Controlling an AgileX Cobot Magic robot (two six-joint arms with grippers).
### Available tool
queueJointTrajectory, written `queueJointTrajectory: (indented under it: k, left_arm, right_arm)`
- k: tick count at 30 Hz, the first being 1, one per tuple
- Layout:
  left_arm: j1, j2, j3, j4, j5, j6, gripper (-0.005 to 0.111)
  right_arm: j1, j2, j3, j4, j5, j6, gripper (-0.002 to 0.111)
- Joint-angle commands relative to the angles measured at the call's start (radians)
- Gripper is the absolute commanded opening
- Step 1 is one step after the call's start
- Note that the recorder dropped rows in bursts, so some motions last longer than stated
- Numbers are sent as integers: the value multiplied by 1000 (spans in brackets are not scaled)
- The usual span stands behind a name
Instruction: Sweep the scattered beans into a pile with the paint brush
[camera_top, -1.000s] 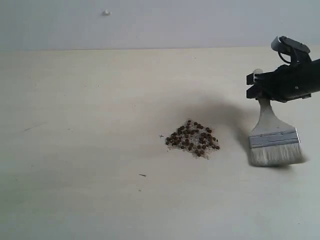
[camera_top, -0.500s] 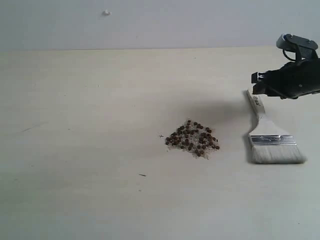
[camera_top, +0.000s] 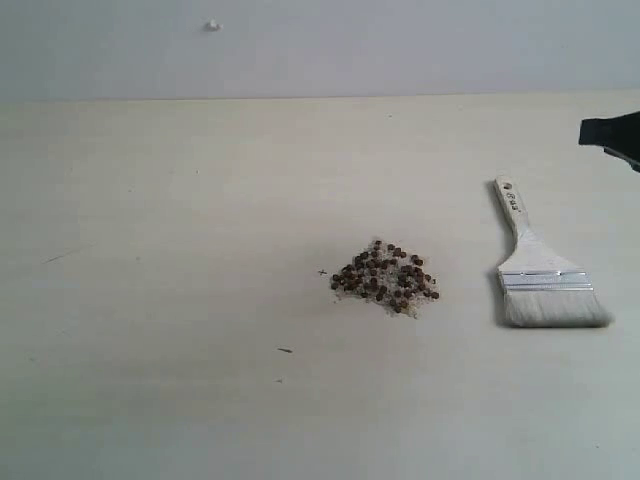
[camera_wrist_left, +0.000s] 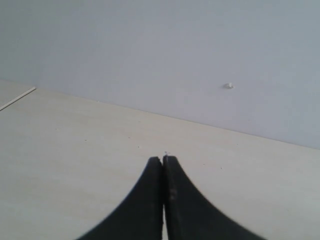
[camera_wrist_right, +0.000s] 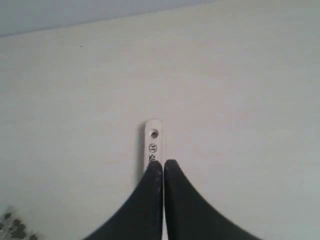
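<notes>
- dark speck (camera_top: 285, 350) on table (camera_top: 150, 400), nearest the camera.
- the pile (camera_top: 385, 280) sits mid-table: the beans (camera_top: 400, 272) bunched with whitish crumbs in one mound.
- the paint brush (camera_top: 545, 280) lies flat to the right of the pile, apart from it, bristles nearer, handle pointing away.
- print beside the handle hole (camera_wrist_right: 153, 134): round logo plus characters, too small to read.
- right gripper (camera_top: 585, 131) is beyond the handle end, not touching; fingers pressed together, empty.
- left gripper (camera_wrist_left: 163, 159): fingers pressed together, empty, over table.
- white nub (camera_top: 212, 25) on wall (camera_top: 400, 50), farthest.
</notes>
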Motion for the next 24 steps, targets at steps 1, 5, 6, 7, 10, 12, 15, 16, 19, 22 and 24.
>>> queueJointTrajectory:
  k: [1, 5, 6, 7, 10, 12, 15, 16, 19, 22, 24]
  left_arm:
    - [4, -6, 0, -7, -4, 5, 0]
    - [4, -6, 0, -7, -4, 5, 0]
    - [4, -6, 0, -7, -4, 5, 0]
    - [4, -6, 0, -7, -4, 5, 0]
    - [4, -6, 0, -7, -4, 5, 0]
    - [4, -6, 0, -7, -4, 5, 0]
    - [4, -6, 0, -7, -4, 5, 0]
    - [4, -6, 0, -7, -4, 5, 0]
    - [4, -6, 0, -7, -4, 5, 0]
    - [4, -6, 0, -7, -4, 5, 0]
    - [4, -6, 0, -7, -4, 5, 0]
  right_arm:
    - [-3, -227, 130, 23, 17, -31, 0]
    - [-3, -435, 247, 23, 20, -5, 0]
    - [-3, -497, 280, 23, 34, 8, 0]
    - [-3, -558, 313, 23, 60, 17, 0]
    - [-3, -725, 419, 23, 151, 45, 0]
    - [-3, -824, 483, 23, 157, 50, 0]
    - [-3, -947, 553, 23, 134, 46, 0]
    - [-3, -979, 573, 23, 134, 41, 0]
    - [-3, -1086, 629, 23, 152, 26, 0]
    - [-3, -1176, 645, 23, 155, 20, 0]
    - [-3, -1219, 645, -105, 173, 143, 0]
